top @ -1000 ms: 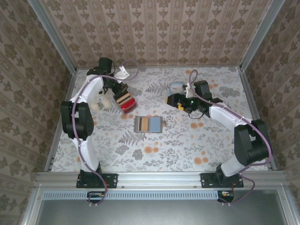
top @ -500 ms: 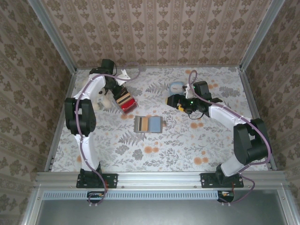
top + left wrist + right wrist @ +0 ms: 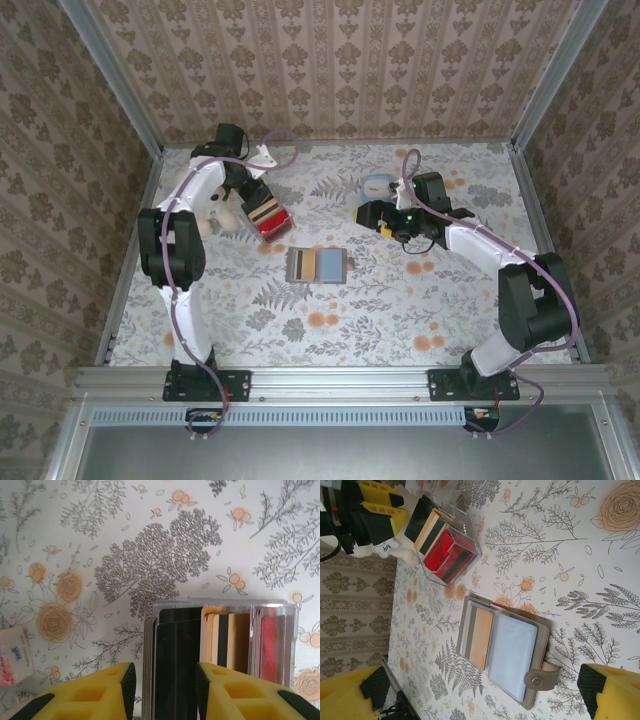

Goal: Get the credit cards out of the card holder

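Nearest to me, the flat grey-brown bifold card holder (image 3: 316,265) lies open on the flowered table cover (image 3: 400,320), about midway between the two arms. From above, its inside reads as stripes of grey, tan and light blue. The right wrist camera makes it clearer: a tan-orange credit card (image 3: 481,639) with a grey stripe sits in one pocket. A light blue face lies beside it, card or pocket I cannot tell. A strap with a round metal snap (image 3: 537,680) sticks out at the middle of one side.

Just beyond the holder and to its right, the right gripper (image 3: 362,214) hangs with its yellow fingers spread wide and nothing between them. That arm has its elbow up and its forearm stretched out low.

Beyond the holder to the left stands a clear plastic box (image 3: 270,218), packed with black, tan and red flat pieces on edge. The left arm folds up tall, reaches far and bends its wrist back over this box. The left gripper (image 3: 164,690) has its fingers released and parted above the black pieces; whether they touch the box I cannot tell.

A small white printed packet (image 3: 15,655) lies near the box. A pale blue rounded thing (image 3: 377,185) sits farther off, behind the right gripper.
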`<state>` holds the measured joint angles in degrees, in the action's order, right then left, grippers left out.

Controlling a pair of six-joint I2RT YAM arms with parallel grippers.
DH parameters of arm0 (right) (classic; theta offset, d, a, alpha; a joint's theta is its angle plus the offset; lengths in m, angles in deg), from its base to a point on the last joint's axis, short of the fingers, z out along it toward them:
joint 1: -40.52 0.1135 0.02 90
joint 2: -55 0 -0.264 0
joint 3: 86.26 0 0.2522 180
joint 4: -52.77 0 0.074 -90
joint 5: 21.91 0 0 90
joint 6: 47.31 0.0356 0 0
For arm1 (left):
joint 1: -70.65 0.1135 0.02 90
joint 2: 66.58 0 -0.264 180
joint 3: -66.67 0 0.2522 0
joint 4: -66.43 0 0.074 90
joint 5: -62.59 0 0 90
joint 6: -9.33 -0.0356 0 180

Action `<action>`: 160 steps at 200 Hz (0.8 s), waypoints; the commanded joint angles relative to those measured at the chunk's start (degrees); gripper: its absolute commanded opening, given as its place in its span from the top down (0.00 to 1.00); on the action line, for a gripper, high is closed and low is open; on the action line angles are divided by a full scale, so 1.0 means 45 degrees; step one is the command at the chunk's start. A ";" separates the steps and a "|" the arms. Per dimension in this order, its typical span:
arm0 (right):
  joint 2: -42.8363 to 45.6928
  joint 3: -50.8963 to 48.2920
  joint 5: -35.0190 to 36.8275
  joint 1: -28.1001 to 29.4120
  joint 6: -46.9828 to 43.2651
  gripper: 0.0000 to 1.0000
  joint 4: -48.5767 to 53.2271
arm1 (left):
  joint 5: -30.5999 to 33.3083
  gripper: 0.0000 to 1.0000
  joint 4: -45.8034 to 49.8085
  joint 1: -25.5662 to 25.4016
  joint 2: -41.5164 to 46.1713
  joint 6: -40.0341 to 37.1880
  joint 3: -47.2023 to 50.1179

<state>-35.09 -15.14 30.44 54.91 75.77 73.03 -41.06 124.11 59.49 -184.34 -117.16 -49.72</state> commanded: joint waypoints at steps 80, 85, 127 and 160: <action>-0.0289 0.0768 0.1605 0.1267 -0.0098 0.05 0.1186 | -0.0317 0.16 -0.4697 -0.0072 0.5366 0.8879 0.5143; -0.0327 0.0754 0.1725 0.1422 -0.0004 0.07 0.1164 | -0.0451 0.15 -0.4900 -0.0088 0.5572 0.9276 0.5593; -0.0918 0.0824 0.2660 0.3138 0.1039 0.20 0.0853 | -0.1561 0.00 -0.6747 -0.0276 0.6962 1.2212 0.9166; -0.1955 0.1397 0.3209 0.4181 0.2045 0.35 0.0827 | -0.1034 0.00 -0.7085 -0.1404 0.8287 1.2676 1.0822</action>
<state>-40.31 -12.49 41.10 71.09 80.77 75.83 -45.63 96.46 57.02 -153.17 -66.06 -3.91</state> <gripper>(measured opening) 0.705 0.999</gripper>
